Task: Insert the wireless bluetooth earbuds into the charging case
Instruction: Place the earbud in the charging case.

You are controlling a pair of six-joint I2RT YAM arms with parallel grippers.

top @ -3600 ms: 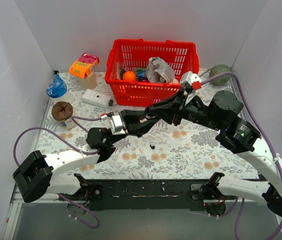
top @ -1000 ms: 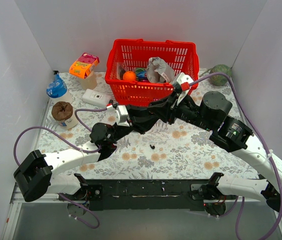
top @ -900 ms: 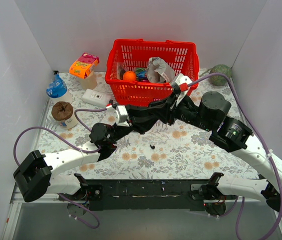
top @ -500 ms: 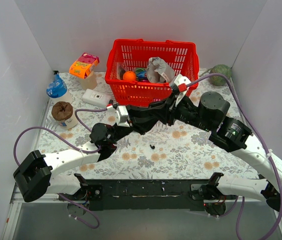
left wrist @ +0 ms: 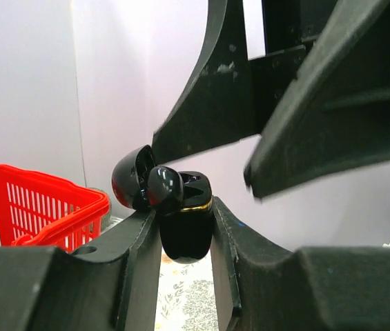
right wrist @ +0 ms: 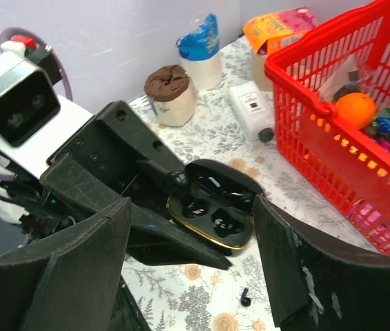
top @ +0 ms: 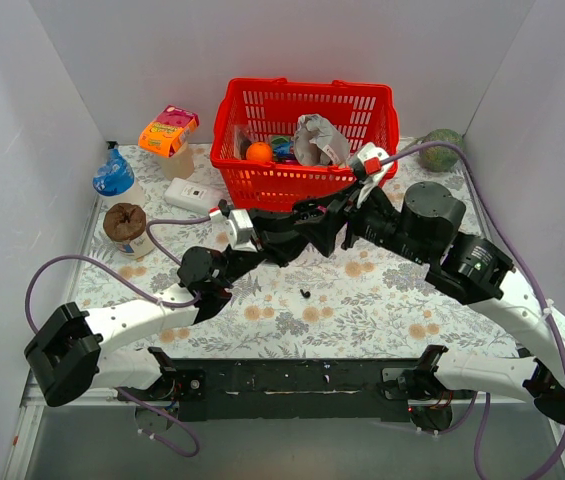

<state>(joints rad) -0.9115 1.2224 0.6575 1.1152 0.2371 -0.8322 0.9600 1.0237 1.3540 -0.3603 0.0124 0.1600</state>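
My left gripper [left wrist: 184,224] is shut on the black charging case [left wrist: 186,238], held upright off the table with its lid [left wrist: 129,183] open. In the right wrist view the case [right wrist: 215,227] shows its gold rim and two glossy wells. One earbud [left wrist: 165,189] rests on the case's top beside the lid, also seen as the earbud [right wrist: 178,181]; whether it is fully seated I cannot tell. My right gripper [right wrist: 191,207] stands open, its fingers [right wrist: 84,255] on either side of the case, holding nothing. Another earbud [top: 305,294] lies on the floral cloth; the right wrist view shows this loose earbud [right wrist: 245,299] below the case.
A red basket [top: 262,185] of items stands just behind both grippers. At the back left are a white box [top: 194,196], a brown-lidded cup [top: 125,226], a blue-capped bottle [top: 114,178] and an orange packet [top: 168,130]. A green ball [top: 443,140] sits back right.
My right gripper's jaws have spread from nearly shut to wide open above the case, letting go of the earbud, which now rests on the case. The left gripper still holds the case in place.
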